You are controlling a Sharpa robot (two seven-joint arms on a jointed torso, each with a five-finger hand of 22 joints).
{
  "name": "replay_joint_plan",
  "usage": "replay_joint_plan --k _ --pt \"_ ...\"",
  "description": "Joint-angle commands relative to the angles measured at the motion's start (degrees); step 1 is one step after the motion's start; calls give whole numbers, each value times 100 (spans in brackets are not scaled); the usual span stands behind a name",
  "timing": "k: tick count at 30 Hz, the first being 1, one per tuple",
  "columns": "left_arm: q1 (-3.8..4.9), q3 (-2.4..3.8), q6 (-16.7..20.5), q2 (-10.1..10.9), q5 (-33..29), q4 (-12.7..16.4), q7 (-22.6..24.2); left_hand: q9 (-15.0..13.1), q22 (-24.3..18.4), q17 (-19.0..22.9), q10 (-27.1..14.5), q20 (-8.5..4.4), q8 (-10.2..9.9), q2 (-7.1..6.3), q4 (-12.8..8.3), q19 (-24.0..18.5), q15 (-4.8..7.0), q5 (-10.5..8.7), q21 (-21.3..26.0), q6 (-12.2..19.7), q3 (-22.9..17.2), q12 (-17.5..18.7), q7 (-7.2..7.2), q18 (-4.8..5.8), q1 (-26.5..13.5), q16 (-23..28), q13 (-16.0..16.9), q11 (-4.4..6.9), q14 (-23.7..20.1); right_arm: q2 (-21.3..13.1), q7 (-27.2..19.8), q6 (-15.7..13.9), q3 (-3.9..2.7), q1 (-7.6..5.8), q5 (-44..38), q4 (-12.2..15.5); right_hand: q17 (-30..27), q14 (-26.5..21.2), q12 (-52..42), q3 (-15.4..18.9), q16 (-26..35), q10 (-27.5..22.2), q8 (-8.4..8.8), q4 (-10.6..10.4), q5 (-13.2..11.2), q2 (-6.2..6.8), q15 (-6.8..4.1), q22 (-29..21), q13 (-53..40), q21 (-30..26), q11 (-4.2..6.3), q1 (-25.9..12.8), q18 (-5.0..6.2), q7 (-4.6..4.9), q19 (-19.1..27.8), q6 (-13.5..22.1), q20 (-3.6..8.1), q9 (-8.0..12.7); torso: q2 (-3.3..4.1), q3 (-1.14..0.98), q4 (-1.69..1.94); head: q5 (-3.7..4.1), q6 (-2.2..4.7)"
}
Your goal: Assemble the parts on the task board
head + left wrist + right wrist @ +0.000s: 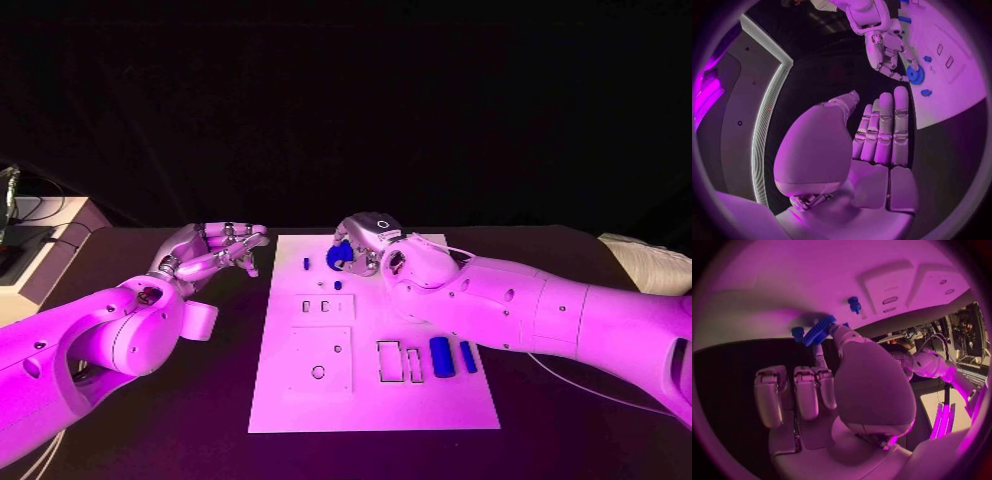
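The white task board (433, 410) lies in the middle of the black table. My right hand (372, 240) hovers over the board's far edge and pinches a blue toothed disc (340, 257) between thumb and a finger; the disc (819, 330) is tilted just above the board. A small blue peg (854, 304) stands in the board close by, and another small blue part (797, 332) sits right beside the disc. Two blue cylinders (441, 356) lie near the board's right edge. My left hand (216, 250) hangs beside the board's left far corner, its fingers (882, 130) straight, holding nothing.
Rectangular slots (389, 360) and raised blocks (320, 358) mark the board's near half. A white box (43, 255) stands at the table's left edge and a pale bundle (649, 262) at its right. A thin cable (591, 390) runs under my right arm.
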State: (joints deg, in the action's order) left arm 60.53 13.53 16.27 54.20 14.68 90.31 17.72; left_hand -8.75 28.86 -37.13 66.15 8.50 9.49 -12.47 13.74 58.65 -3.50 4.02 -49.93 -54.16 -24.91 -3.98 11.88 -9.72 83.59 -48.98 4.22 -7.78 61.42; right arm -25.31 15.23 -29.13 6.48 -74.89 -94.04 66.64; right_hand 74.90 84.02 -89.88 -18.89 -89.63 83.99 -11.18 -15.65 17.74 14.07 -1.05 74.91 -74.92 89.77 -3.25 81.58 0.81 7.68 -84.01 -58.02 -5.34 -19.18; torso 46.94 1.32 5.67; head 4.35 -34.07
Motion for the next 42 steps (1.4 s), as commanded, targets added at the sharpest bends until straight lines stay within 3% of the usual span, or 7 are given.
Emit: replay_joint_plan --k 1,14,19,21,22,27,42 --pt "3 5 -100 -3 14 14 20 -9 6 8 -48 15 -25 -42 -19 -38 2 -19 -35 53 -25 22 1 -72 -4 -24 4 -3 -50 -35 128 -35 8 14 -172 35 1398 573 -12 -19 -15 601 -36 2 3 13 -21 1509 -1508 23 25 11 -81 -12 -599 1 52 -3 5 -4 0 -2 -9" --pt "3 5 -100 0 17 1 15 -9 6 8 -48 15 -25 -42 -19 -38 2 -19 -35 53 -25 22 1 -72 -4 -24 4 -3 -50 -145 75 -13 7 17 -150 178 1397 573 -12 -8 -14 601 -26 6 16 47 -19 1509 -1508 23 21 -4 -81 -6 -599 2 51 -2 3 -8 -10 -10 -24" --pt "3 5 -97 -2 19 1 11 -10 21 12 -56 20 -27 -43 -23 -67 -2 -20 -56 56 -28 22 4 -72 -7 -28 5 -7 -64 -120 -9 103 7 17 -1 133 1376 568 -12 199 -9 601 182 -66 -382 108 31 1509 -1508 23 -42 -182 -81 63 -599 284 15 67 2 -6 -13 1 -30" --pt "3 5 -96 -2 19 1 10 -10 21 12 -56 20 -27 -43 -23 -67 -2 -20 -56 56 -28 22 4 -72 -7 -28 5 -7 -64 -107 -31 153 7 17 60 108 1375 568 -12 569 -8 601 287 -81 -603 37 60 1509 -1508 23 -70 -331 -81 90 -599 384 -19 92 4 -5 -8 9 -31" --pt "3 5 -96 -2 19 1 8 -10 21 12 -56 20 -27 -43 -23 -67 -2 -20 -56 56 -28 22 4 -72 -7 -28 5 -7 -64 -94 -42 207 8 17 111 84 1381 569 -12 949 -9 601 360 -109 -592 -123 80 1509 -1508 23 -87 -691 -81 100 -599 432 -38 109 4 -3 -6 10 -33" --pt "3 5 -88 -1 27 1 4 -9 32 16 -71 24 -33 -43 -29 -89 -6 -17 -70 66 -32 25 8 -72 -5 -28 3 -11 -77 -53 -57 393 14 16 239 18 1389 571 -12 1345 -10 601 440 -136 -688 -335 116 1509 -1508 23 -119 -1324 -81 135 -599 449 -75 129 0 -1 -5 19 -38" --pt "3 5 -69 15 32 -5 -4 -8 46 21 -90 30 -40 -34 -29 -118 -13 -17 -88 78 -38 28 15 -72 -11 -28 1 -18 -96 -155 -116 793 38 16 351 35 1453 585 -12 1089 -24 601 389 -121 -211 -679 71 1509 -1508 23 -76 -1608 -81 85 -599 203 -44 99 0 0 -10 13 -50"
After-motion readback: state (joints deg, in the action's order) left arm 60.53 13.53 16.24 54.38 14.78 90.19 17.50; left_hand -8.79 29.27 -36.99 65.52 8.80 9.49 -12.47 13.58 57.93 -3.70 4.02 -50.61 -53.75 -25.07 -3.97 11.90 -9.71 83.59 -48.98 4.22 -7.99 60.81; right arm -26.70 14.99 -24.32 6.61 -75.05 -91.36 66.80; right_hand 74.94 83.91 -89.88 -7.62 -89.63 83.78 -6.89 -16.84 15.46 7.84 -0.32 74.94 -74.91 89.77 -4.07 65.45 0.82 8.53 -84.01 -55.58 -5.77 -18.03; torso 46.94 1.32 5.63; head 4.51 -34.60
